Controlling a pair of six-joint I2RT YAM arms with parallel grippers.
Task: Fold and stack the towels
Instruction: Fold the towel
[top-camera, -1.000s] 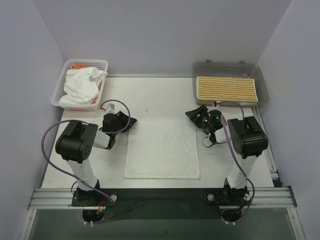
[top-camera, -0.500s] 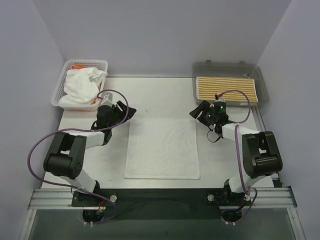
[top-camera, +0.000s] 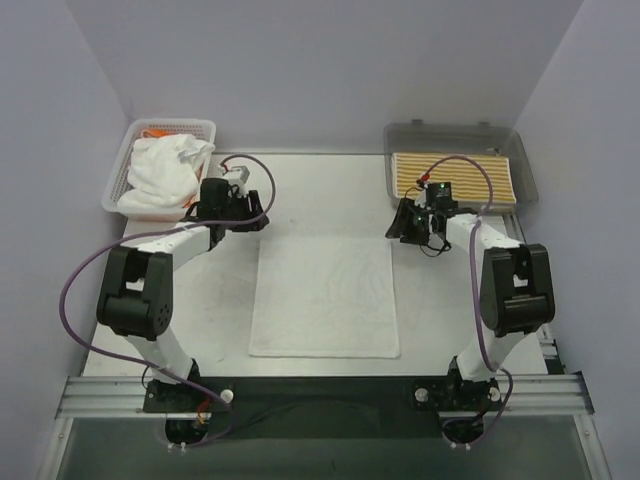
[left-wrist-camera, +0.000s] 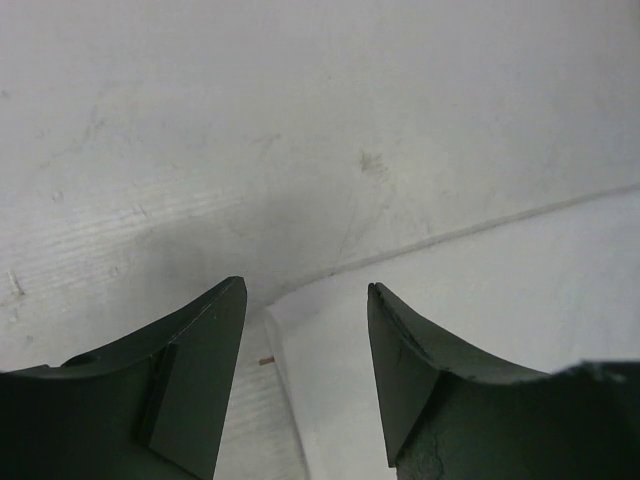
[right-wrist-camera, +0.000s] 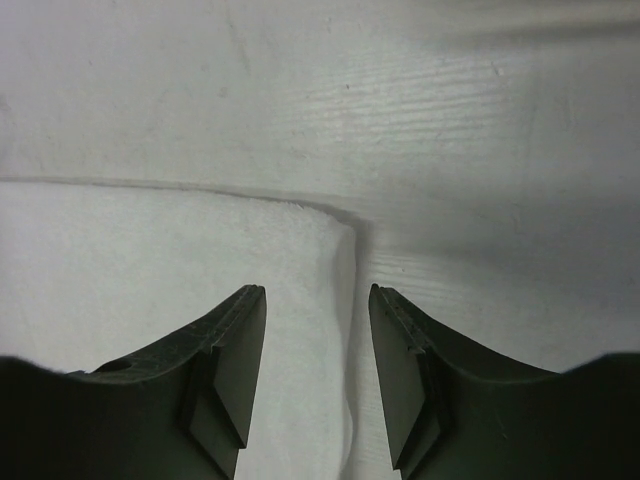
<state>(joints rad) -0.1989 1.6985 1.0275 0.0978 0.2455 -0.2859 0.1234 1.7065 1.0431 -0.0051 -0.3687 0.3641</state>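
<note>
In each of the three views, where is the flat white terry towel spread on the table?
Top external: the flat white terry towel lies spread at the table's centre.
Left wrist: its far left corner fills the lower right.
Right wrist: its far right corner fills the lower left.
Shared landmark: the towel's far edge against the bare white table.
</note>
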